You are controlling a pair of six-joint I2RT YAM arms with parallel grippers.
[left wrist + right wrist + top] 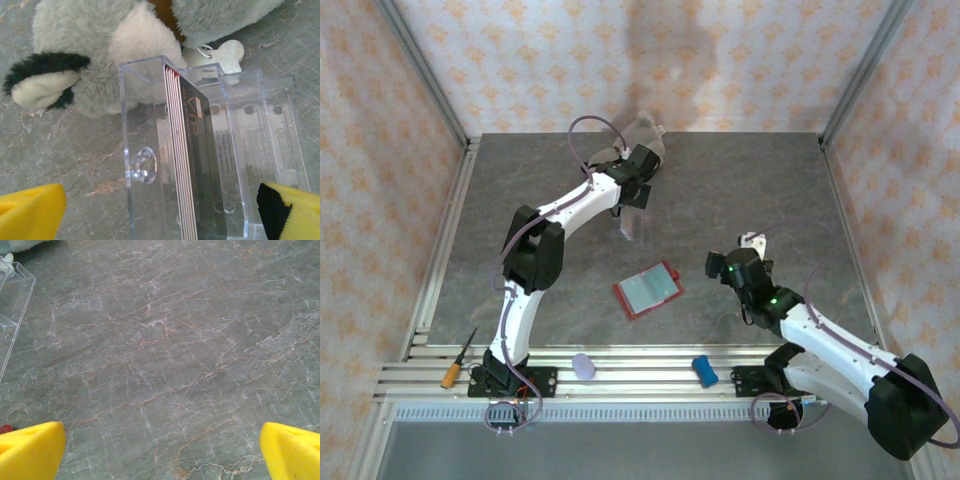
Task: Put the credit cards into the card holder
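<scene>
My left gripper (160, 220) stands wide open and holds nothing, with 1 yellow finger (30, 212) at 8 o'clock in the wrist view and the other at 4 o'clock.

Straight ahead at 12 o'clock, in the gap between them, the credit cards (192, 165) stand on edge as 1 tight stack inside the clear case (137, 165). The stack's long edge runs from 12 to 6 o'clock, leaning slightly. Its broad faces look toward 9 and 3 o'clock, so each faces a finger. I judge that a close would pinch across the stack's thickness. The case walls also sit between my fingers, so I must come down inside them or I will clamp the case instead.

Past the case, at 11 o'clock, lies a plush toy (100, 55).

From above, the card holder (648, 290) lies open on the table (750, 180), at 6 o'clock from that gripper.

My right gripper (160, 455) is as wide open over bare tabletop, empty, and well apart from the cards. This pick belongs to my left arm.
</scene>
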